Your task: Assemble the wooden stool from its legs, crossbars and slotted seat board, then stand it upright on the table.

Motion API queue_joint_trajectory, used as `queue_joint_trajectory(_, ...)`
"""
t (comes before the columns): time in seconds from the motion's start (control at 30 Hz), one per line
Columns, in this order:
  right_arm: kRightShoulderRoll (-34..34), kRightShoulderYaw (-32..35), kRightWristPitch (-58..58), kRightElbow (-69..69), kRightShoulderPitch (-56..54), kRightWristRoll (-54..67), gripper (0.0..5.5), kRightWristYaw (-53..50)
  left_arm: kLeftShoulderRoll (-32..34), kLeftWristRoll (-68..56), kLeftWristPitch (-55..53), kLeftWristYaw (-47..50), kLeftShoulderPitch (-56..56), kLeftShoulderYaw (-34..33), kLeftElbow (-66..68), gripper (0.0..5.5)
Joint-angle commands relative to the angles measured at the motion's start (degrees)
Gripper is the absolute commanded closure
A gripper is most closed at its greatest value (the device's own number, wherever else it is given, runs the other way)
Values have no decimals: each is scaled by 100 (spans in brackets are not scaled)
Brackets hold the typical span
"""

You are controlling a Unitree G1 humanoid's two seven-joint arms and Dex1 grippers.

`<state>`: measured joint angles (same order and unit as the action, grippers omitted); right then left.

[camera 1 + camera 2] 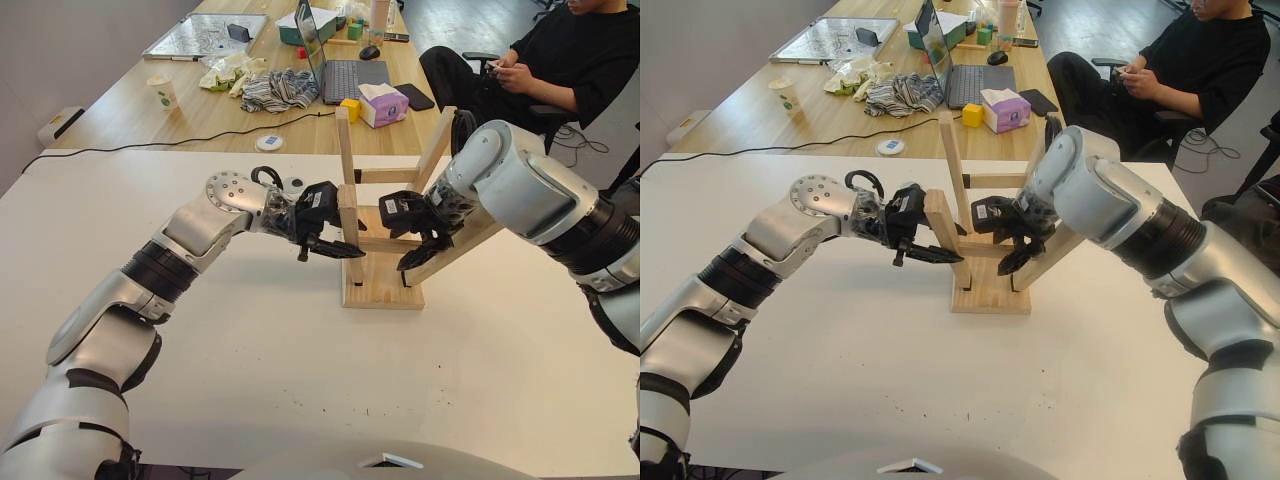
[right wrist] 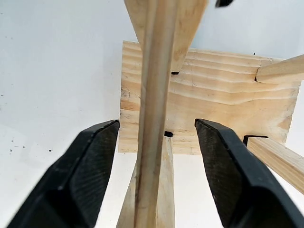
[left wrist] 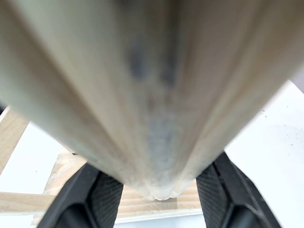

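Stool (image 1: pixel 385 250) is upside down on the white table (image 1: pixel 250 380), seat board (image 1: pixel 380 292) flat and legs pointing up. Left gripper (image 1: pixel 335 248) looks clamped on the near leg (image 1: pixel 349 215). Right gripper (image 2: pixel 156 126) is half open around a crossbar (image 2: pixel 154 95), not touching it. It's light, stiff pine, but I'd guess the slot joints are loose, so grab low on the legs, near the board.

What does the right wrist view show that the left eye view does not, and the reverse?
Right wrist view: the right gripper open, its fingers either side of a wooden bar, not touching it. Left eye view: the left gripper at a leg, a laptop on the far table. Both: the seat board flat on the white table, legs up.
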<state>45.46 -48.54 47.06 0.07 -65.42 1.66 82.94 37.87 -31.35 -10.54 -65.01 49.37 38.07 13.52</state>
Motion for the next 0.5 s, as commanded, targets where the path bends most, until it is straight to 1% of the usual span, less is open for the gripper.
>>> queue_joint_trajectory(0.03, -247, -126, -306, 145, 285, -428, 331, -230, 285, 2278, -1568, -866, -1181, 2512, 571, 348)
queue_joint_trajectory(0.2, -209, -173, -387, -46, 501, -533, 419, -245, 318, 2259, -1603, -858, -1193, 2522, 522, 348)
queue_joint_trajectory(0.3, -218, -241, -292, -301, 802, -563, 463, -371, 311, 2261, -1602, -861, -1183, 2539, 518, 348)
queue_joint_trajectory(0.33, -225, -258, -227, -383, 912, -556, 488, -420, 306, 2290, -1571, -908, -1134, 2560, 544, 348)
queue_joint_trajectory(0.5, -500, -443, 358, -893, 1579, -407, 498, -789, 252, 2430, -1496, -1164, -756, 2651, 702, 348)
